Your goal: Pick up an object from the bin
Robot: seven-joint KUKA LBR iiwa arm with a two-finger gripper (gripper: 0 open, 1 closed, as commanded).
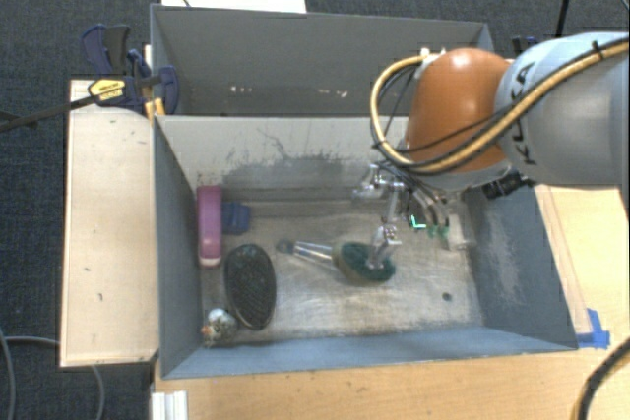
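Metal bin [295, 64]; claw [384, 249] over green utensil [356, 264]

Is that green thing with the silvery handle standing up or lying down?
Lying down: the green thing rests flat on the bin floor, its handle stretched out to the left.

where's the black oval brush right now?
The black oval brush lies at the bin's lower left in the camera view, just below the pink bar, left of the green-headed tool.
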